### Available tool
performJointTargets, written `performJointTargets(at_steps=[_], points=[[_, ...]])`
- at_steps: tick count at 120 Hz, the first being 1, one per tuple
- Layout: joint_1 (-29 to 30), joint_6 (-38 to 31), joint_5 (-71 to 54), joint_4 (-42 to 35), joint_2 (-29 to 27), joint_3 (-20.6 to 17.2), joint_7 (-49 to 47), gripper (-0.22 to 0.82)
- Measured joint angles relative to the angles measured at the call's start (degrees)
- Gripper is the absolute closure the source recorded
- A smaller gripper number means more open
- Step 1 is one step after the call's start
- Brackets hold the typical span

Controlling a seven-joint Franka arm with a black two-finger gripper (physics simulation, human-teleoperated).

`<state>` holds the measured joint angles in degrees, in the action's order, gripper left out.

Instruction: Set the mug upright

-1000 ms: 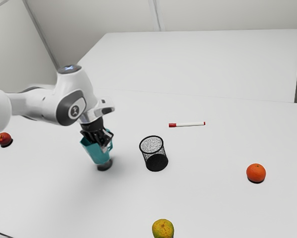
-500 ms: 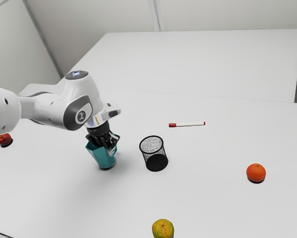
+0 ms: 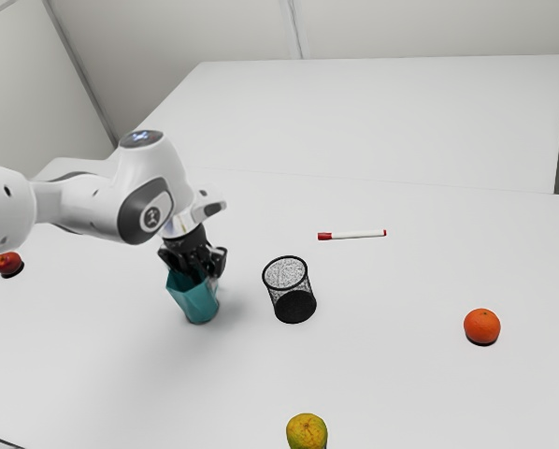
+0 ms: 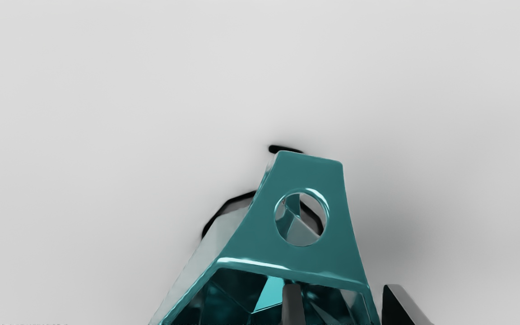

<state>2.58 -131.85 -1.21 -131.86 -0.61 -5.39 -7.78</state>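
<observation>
Gripper point(image 3: 207, 275) open — one finger inside the mug point(image 3: 197, 301), the other outside its rim point(image 4: 287, 270), nothing gripped. Mug roughly upright at the table point(image 3: 401, 374); slight tilt cannot be ruled out. Mesh cup point(image 3: 290, 292) nearby — a gap of table between.

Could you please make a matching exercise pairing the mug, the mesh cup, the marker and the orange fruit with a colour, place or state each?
1. mug
2. mesh cup
3. marker
4. orange fruit

A. black, standing upright
B. nearest the exterior view's right edge
C. wall between the open fingers of the gripper
D. white, red at both ends

Pairs: 1-C, 2-A, 3-D, 4-B
</observation>
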Motion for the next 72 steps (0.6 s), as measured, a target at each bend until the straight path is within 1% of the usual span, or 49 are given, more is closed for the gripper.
performJointTargets(at_steps=[14, 29, 47, 72], points=[[0.0, 0.0, 0.1, 0.0, -2.4, -0.1, 0.0, 0.31], [-1.0, 0.3, 0.1, 0.1, -5.6, -0.1, 0.0, 0.18], [-1.2, 3.2, 0.3, 1.4, -8.8, -0.1, 0.1, 0.10], [-1.2, 13.3, 0.9, 11.2, -7.5, -0.9, 0.0, 0.05]])
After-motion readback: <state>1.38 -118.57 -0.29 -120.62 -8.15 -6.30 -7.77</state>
